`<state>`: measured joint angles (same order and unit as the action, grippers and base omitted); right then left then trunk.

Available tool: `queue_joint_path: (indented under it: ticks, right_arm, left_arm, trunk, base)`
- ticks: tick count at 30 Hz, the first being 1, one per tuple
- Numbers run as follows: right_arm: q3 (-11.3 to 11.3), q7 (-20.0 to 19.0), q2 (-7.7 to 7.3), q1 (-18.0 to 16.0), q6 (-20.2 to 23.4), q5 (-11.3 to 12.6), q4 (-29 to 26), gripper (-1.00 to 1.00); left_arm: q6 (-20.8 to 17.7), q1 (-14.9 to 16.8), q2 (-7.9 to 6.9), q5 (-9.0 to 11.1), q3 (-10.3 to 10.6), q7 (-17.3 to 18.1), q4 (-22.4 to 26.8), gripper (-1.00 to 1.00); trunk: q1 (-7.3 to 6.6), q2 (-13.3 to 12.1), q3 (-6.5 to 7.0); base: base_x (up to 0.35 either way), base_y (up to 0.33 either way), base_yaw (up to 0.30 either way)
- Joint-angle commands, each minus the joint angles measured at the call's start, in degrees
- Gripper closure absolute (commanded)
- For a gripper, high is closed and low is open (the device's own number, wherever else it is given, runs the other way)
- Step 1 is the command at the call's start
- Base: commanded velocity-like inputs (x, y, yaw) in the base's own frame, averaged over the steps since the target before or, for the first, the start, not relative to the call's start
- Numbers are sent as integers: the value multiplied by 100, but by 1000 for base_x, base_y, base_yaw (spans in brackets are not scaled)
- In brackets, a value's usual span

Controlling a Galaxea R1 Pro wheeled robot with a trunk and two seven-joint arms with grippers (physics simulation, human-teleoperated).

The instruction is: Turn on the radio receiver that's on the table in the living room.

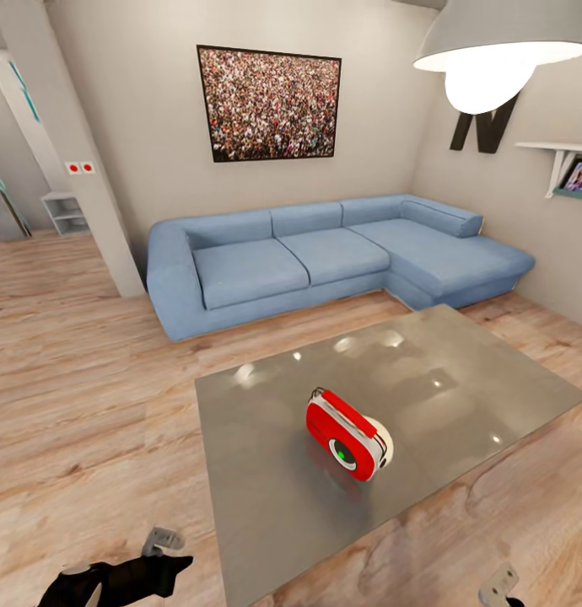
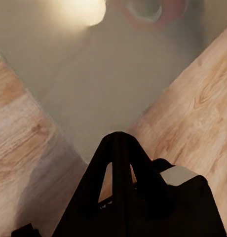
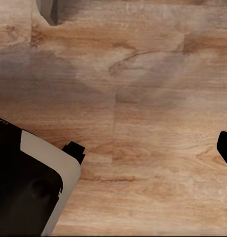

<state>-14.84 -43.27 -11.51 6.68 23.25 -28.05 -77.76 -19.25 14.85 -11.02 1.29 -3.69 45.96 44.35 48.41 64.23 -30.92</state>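
Observation:
The radio receiver (image 1: 347, 437), red with a red face, white trim and a green-centred dial, stands near the middle of the glossy grey table (image 1: 266, 497). In the left wrist view it is a blurred red and white shape (image 2: 149, 10) at the far end of the table top (image 2: 118, 84). My left gripper (image 1: 163, 540) is low at the table's near left corner, well short of the radio, and its fingers (image 2: 118, 140) meet at a point, shut on nothing. My right gripper (image 1: 498, 583) hangs off the table's near right side. Its two dark tips stand wide apart over bare floor (image 3: 149, 147).
A blue L-shaped sofa (image 1: 325, 253) stands behind the table under a framed crowd photo (image 1: 270, 103). A white pendant lamp (image 1: 493, 51) hangs at upper right. Light wood floor (image 1: 88, 405) surrounds the table. A black and white robot part (image 3: 29, 187) shows beside the right gripper.

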Motion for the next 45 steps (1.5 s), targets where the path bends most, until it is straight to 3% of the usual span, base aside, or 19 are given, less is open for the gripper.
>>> queue_joint_path:
  ticks: [1, 9, 16, 22, 24, 30, 32, 35, 39, 45]
  right_arm:
    - [0, 34, 3, 0, -78, -1, 90, -100]
    - [7, 293, 8, 0, -437, 1, 673, -100]
    - [-5, 599, 16, 0, -468, 22, 1188, -100]
    - [-16, 1154, 37, 0, -549, 46, 2011, -100]
    - [-18, 1301, 84, 0, -662, 45, 2304, -100]
    - [-19, 1887, 361, 0, -1057, 45, 3261, -100]
    - [-19, 2350, 454, 0, -1255, 50, 3888, -100]
    - [-19, 2894, 565, -6, -1547, 53, 4451, -100]
    - [-12, 3727, 775, -8, -2092, 50, 5097, -100]
    - [-17, 4032, 862, -9, -2388, 45, 5403, -100]
  left_arm:
    - [127, 1, -12, 1, 0, -3, -238, 100]
    - [1336, 6, -272, 9, -5, -33, -1864, 100]
    - [1769, 2, -311, -7, 3, -193, -2859, 100]
    - [2187, 2, -241, -48, 31, -931, -3621, 100]
    - [2239, 1, -174, -66, 37, -1243, -3796, 100]
    - [2280, 3, 324, -150, 57, -2270, -4157, 100]
    - [2262, 2, 574, -273, 60, -2833, -4255, 100]
    - [2239, 3, 757, -342, 61, -3231, -4330, 100]
    - [2223, -2, 847, -365, 61, -3507, -4391, 100]
    - [2234, -127, 849, -366, 60, -3566, -4408, 100]
  trunk:
    - [0, 0, 10]
    - [0, 0, 83]
    - [0, 0, 147]
    - [0, 0, 202]
    - [0, 0, 221]
    - [0, 0, 276]
    - [0, 0, 294]
    - [0, 0, 321]
    - [0, 0, 358]
    - [0, 0, 413]
  base:
    - [0, 0, 0]
    - [0, 0, 0]
    - [0, 0, 0]
    - [0, 0, 0]
    - [0, 0, 0]
    - [0, 0, 0]
    - [0, 0, 0]
    - [0, 0, 0]
    - [0, 0, 0]
    - [0, 0, 0]
